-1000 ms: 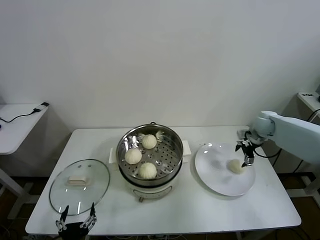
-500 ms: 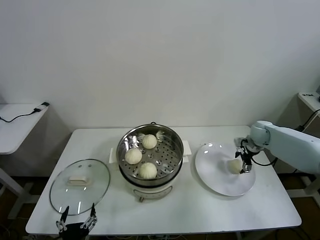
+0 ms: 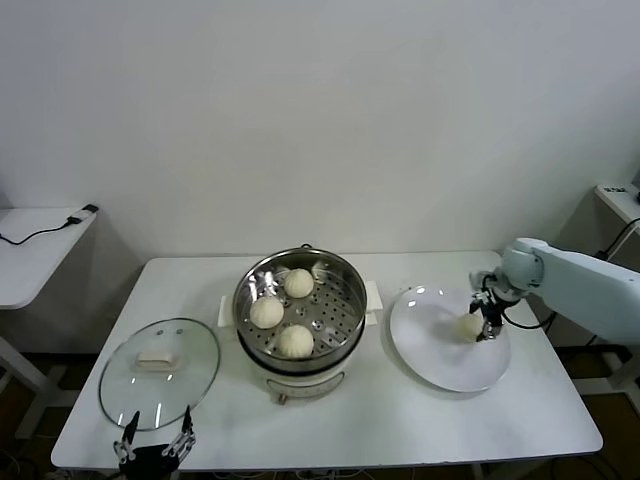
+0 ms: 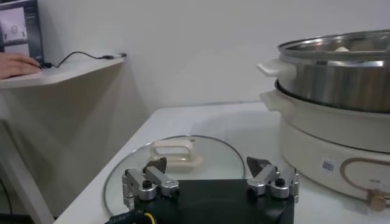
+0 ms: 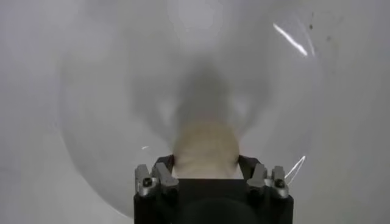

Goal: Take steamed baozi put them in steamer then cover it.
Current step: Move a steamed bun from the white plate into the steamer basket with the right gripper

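a: since the earlier frame the right gripper has dropped from above the white plate onto the last baozi, and its fingers have drawn in from wide toward the bun.

b: state of the grip?

a: in the right wrist view the fingers sit against both flanks of the baozi. they have closed on it and hold it. the bun is just being lifted off the plate.

b: step in hand?

a: pick-up of the fourth bun. three buns already lie on the perforated tray of the steamer.

b: next move?

a: judgement: keep the squeeze gentle, since the smooth, domed dough likely dents, then lift clear and carry to the bare part of the tray.

b: other arm?

a: the left gripper is parked at the near table edge, fingers spread wide, just beside the glass lid with its cream handle.
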Tool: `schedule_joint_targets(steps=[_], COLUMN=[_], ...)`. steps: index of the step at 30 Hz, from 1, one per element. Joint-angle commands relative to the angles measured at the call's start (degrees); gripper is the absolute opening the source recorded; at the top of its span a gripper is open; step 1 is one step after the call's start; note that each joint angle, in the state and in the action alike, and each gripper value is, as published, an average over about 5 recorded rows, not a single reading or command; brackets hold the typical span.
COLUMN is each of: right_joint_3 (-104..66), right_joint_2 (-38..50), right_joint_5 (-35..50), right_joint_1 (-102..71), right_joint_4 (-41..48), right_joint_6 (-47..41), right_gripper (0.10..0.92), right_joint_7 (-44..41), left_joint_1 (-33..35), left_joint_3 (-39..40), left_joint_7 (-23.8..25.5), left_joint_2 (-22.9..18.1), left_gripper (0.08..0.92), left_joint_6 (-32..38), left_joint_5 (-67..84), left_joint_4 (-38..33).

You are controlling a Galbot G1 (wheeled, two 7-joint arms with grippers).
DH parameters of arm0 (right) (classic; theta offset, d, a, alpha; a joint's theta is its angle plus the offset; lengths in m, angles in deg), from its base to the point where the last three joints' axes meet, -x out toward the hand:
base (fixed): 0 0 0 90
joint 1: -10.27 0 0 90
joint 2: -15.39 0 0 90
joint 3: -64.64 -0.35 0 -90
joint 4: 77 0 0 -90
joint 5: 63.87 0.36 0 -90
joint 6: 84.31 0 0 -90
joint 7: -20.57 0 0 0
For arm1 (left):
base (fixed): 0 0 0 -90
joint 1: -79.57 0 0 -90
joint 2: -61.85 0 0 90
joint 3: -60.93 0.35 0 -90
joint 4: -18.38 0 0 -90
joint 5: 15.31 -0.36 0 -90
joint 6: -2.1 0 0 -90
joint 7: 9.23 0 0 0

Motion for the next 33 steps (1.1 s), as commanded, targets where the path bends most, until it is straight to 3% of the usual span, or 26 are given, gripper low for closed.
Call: schedule_joint_targets(steps=[1,9,13,22,33], right_joint_3=[9.0,13.0,11.8,10.9,14.8], right_joint_2=[-0.5,-10.2,-16.2,-24.5,-21.5], right_joint_5=[13.9,35.7,40.7,36.0,27.1], right_joint_1=[20.8,40.6,40.1,27.0,20.5], right_joint_4=[-12.4,-27.2,-31.4,-29.3,-25.2], right_joint_6=[-1.4,-8.6,-13.3,-17.9,-18.4], right_gripper=[0.704,0.704,0.704,0.704,0.703], right_joint_7=[-0.1,1.6,5.8,11.7,13.0], left_joint_1=[0.0,0.0,0.2,0.6,0.8], left_joint_3=[0.4,0.9,1.0,0.2,0.2], left_joint_7=[0.0,0.1,0.1,0.2,0.2], left_joint_2=[0.2,0.8,0.9,1.1,1.0], left_gripper=[0.823,0.823,0.823,0.823,0.823], left_joint_6=[-0.1,-0.4,-0.4,-1.0,-0.9], left_joint_5=[-0.1,-0.2,-0.1,0.4,0.5], left_joint_4=[-0.6,-1.6,-2.1,-3.2,-3.2])
